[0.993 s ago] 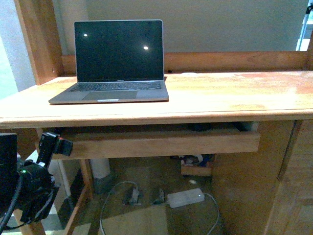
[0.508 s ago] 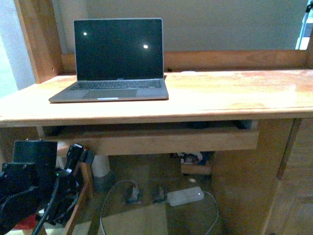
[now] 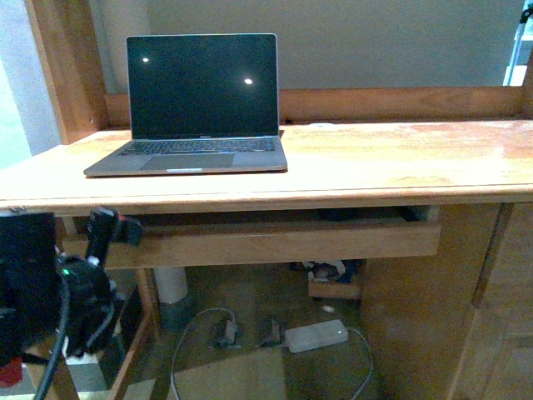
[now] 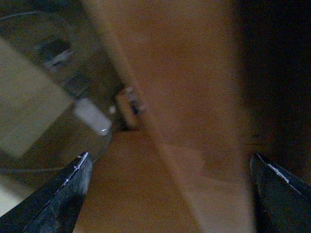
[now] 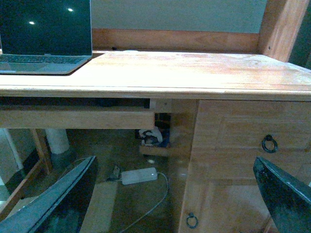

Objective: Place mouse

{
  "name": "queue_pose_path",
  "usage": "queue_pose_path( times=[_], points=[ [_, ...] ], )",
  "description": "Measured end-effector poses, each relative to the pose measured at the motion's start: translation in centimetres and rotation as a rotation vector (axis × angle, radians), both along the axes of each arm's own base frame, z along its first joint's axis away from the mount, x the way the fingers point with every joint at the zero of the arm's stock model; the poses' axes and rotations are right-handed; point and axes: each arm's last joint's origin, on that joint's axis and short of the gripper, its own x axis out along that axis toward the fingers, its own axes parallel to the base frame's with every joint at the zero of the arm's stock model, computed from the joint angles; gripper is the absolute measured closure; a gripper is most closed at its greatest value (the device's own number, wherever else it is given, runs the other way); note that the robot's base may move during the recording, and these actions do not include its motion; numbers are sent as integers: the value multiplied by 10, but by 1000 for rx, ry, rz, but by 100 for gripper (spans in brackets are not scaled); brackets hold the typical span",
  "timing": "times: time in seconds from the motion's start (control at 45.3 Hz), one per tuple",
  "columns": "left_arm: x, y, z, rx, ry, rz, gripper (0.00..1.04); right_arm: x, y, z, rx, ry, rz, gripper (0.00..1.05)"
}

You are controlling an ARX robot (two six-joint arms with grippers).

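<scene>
Wood desk point(image 3: 400, 167) fills the front view, its top running across the middle of the frame against a plain grey wall. Just below the top, a little right of centre, a small dark lump sits in the narrow gap above the pull-out tray point(image 3: 275, 242). It looks like the mouse point(image 3: 340, 215), though the shadow there hides its outline. Nothing touches it.

On the desk top at upper left stands an open laptop point(image 3: 200, 100) with a black screen showing two bright light spots. On the floor at lower centre lies a white power brick point(image 3: 316, 335) with cables looping to its left. A low box of clutter point(image 3: 333, 279) sits behind it under the desk.

At the lower left of the front view the left arm point(image 3: 50, 292) rises, its black tip just beside the tray's left end. I cannot tell whether it touches the wood. In the left wrist view the left gripper point(image 4: 170, 156) has its fingers spread wide at the two lower corners with nothing between them. Blurred wood fills most of that dim picture.

In the right wrist view the right gripper point(image 5: 174, 160) is likewise spread wide and empty, well apart from the desk. At the right of that frame a cabinet front carries a dark ring pull point(image 5: 268, 143).
</scene>
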Motion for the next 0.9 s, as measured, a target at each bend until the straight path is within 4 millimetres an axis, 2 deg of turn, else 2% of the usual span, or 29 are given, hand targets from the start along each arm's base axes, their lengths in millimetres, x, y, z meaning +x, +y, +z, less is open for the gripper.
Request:
queue_pose_path(
  times=[0.066, 0.221, 0.287, 0.441, 0.574, 0.728, 0.839, 0.905],
  points=[
    [-1, 0, 16, -1, -40, 0, 7, 0, 0, 0, 0, 0, 0, 7],
    [-5, 1, 18, -2, -53, -4, 7, 0, 0, 0, 0, 0, 0, 7],
    [0, 3, 15, 0, -30, 4, 7, 0, 0, 0, 0, 0, 0, 7],
    [31, 9, -3, 0, 15, 48, 7, 0, 0, 0, 0, 0, 0, 7],
    [40, 8, -14, -5, 37, 50, 7, 0, 0, 0, 0, 0, -1, 7],
    [46, 5, -18, -20, 67, 27, 7, 0, 0, 0, 0, 0, -1, 7],
    [52, 0, -15, -32, 71, 27, 19, 0, 0, 0, 0, 0, 0, 7],
    [55, 0, -11, -38, 66, 46, 31, 0, 0, 0, 0, 0, 0, 7]
  ],
)
